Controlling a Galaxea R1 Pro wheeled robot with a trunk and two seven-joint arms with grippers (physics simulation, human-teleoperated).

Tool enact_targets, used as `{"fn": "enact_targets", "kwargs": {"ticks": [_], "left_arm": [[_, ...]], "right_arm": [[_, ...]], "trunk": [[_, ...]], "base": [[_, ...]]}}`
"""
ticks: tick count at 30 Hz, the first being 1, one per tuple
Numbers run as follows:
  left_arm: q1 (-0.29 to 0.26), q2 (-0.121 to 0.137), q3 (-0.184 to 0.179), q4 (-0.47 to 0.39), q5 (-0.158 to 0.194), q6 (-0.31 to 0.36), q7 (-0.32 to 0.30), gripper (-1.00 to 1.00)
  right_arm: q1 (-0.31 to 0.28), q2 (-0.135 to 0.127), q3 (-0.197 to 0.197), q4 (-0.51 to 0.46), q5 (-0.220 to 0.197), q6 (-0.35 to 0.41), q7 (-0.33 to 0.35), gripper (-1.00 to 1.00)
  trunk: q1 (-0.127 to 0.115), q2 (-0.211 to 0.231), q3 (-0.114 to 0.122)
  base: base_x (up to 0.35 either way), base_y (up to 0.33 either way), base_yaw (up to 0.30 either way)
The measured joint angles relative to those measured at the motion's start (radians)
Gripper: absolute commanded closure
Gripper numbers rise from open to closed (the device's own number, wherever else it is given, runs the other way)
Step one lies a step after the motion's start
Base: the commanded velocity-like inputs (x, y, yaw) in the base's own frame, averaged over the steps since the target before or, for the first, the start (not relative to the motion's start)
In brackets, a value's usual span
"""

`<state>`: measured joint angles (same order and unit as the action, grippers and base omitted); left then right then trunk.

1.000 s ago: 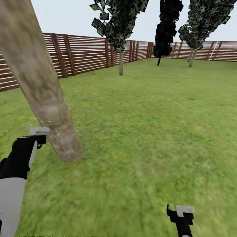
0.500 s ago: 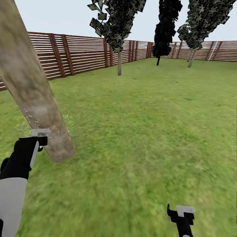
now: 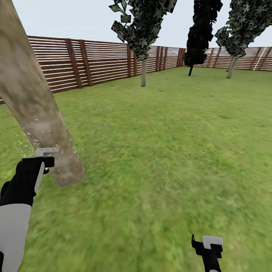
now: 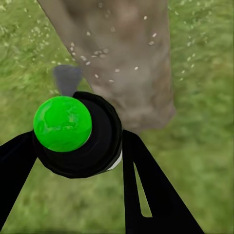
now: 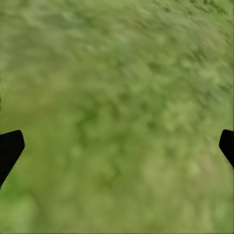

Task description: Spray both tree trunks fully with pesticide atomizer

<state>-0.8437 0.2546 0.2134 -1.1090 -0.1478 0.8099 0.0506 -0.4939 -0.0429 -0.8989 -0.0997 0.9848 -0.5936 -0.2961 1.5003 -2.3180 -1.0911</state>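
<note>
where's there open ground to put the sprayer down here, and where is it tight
Open grass spreads from the near tree trunk out to the fence and the far trees; the right claw hangs open over bare lawn. It is tight at the left claw, where the atomizer sits close to the speckled trunk.

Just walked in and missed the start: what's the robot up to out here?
It's spraying a tree. The left gripper holds the pesticide atomizer, aimed at the near tree trunk, where white pesticide specks dot the bark. The right gripper hangs open over the grass.
</note>
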Motion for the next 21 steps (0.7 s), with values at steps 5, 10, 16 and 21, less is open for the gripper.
{"fn": "enact_targets", "kwargs": {"ticks": [5, 10, 16, 21], "left_arm": [[0.000, 0.000, 0.001, 0.001, 0.000, 0.000, 0.001, 1.00], [0.022, 0.000, 0.002, 0.023, 0.002, -0.002, 0.002, 1.00], [0.100, 0.006, 0.001, 0.031, 0.002, 0.000, 0.001, 1.00], [0.146, 0.001, -0.002, 0.051, 0.009, -0.001, -0.002, 1.00]], "right_arm": [[0.000, 0.000, 0.000, 0.000, 0.000, 0.000, 0.000, -1.00], [0.000, 0.000, 0.000, 0.000, 0.000, 0.000, 0.000, -1.00], [0.000, 0.001, 0.000, 0.000, 0.000, 0.000, 0.000, -1.00], [0.000, 0.002, 0.000, 0.000, 0.000, 0.000, 0.000, -1.00]], "trunk": [[0.000, 0.000, 0.000], [0.000, 0.000, 0.000], [0.000, 0.000, 0.000], [0.000, 0.000, 0.000]], "base": [[0.256, -0.173, 0.043], [0.280, -0.156, 0.000], [0.280, -0.159, 0.177], [0.136, -0.076, 0.272]]}}
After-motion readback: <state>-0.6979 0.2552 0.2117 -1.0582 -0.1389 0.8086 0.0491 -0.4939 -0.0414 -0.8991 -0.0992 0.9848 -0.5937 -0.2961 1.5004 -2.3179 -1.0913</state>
